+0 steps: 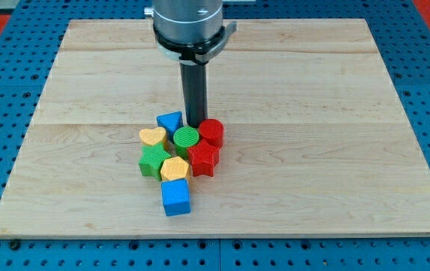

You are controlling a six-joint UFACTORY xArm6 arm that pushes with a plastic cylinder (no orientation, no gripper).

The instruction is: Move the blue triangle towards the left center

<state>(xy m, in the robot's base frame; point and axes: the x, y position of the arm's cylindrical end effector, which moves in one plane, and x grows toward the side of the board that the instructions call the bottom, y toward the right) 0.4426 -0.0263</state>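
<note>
- A wooden table top [335, 90] is shown, with a cluster of blocks gathered just below its centre.
- The blue triangle [170, 121] is placed at the cluster's upper left, above the yellow heart [152, 137].
- My tip [196, 123] is seen just right of the blue triangle, behind the green cylinder [187, 139] and beside the red cylinder [211, 132].
- A blue cube [175, 197] is set nearest the table's bottom edge.
- No gripper is fitted, only a rod.

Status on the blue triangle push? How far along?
Done: nothing visible; the blue triangle sits mid-board at the cluster's top, beside the yellow heart and green cylinder.
In hand: my tip is at the triangle's right side.
Left: the whole push to the board's left center.
</note>
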